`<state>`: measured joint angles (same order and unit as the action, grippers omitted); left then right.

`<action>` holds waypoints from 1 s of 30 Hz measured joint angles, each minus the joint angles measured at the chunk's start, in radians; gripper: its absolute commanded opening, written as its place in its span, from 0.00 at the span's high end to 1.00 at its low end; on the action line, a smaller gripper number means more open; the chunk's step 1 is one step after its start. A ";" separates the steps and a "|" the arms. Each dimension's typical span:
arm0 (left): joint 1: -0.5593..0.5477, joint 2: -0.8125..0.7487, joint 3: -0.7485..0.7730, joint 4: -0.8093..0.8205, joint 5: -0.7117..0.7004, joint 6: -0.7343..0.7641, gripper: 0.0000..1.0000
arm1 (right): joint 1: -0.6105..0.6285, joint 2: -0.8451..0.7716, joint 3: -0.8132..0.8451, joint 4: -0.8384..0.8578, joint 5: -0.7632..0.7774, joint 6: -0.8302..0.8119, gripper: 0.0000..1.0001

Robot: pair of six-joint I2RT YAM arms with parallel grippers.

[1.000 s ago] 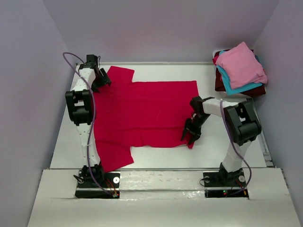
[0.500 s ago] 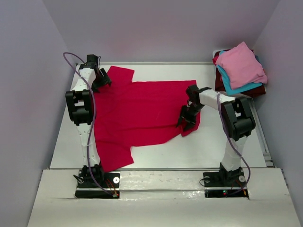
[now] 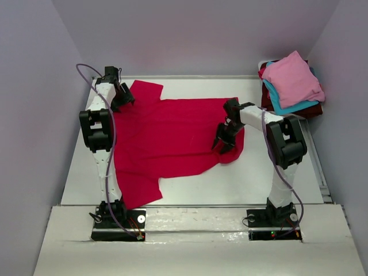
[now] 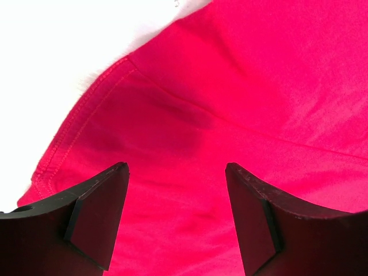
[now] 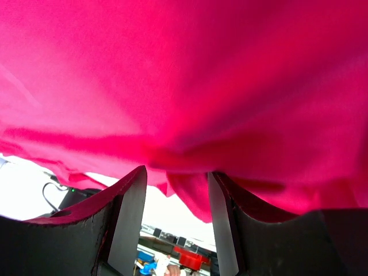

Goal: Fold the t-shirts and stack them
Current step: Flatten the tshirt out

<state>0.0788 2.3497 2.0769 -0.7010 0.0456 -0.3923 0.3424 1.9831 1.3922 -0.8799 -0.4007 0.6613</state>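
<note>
One red t-shirt (image 3: pixel 172 138), left gripper (image 3: pixel 125 99) wide over sleeve, right gripper (image 3: pixel 222 145) part open at hem; stack (image 3: pixel 290 80) nearby.

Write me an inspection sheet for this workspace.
Surface: white table, largely under cloth.
Job's things: red t-shirt spread flat, its right hem corner lifted and turned inward; stack of pink, teal and maroon shirts at the far right corner.
Clutter: nothing seen.
Grippers: left gripper jaws open over the shirt's far-left edge; right gripper part open at the hem.
Cables: purple cables along both arms.
Surroundings: plain grey walls.
</note>
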 measured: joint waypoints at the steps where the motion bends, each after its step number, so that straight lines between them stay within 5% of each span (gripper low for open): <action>1: 0.001 0.000 0.000 0.000 0.000 0.000 0.20 | 0.004 0.013 0.002 0.005 0.000 0.001 0.48; 22: 0.008 0.008 0.000 0.001 0.006 0.002 0.20 | 0.032 0.261 0.335 -0.077 -0.021 0.008 0.48; 30: 0.009 0.011 0.000 0.001 0.008 0.002 0.20 | 0.037 0.243 0.327 -0.080 0.002 0.008 0.47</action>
<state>0.0879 2.3608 2.0773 -0.7002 0.0532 -0.3901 0.3798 2.2265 1.7187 -0.9604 -0.3985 0.6689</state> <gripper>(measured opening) 0.797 0.525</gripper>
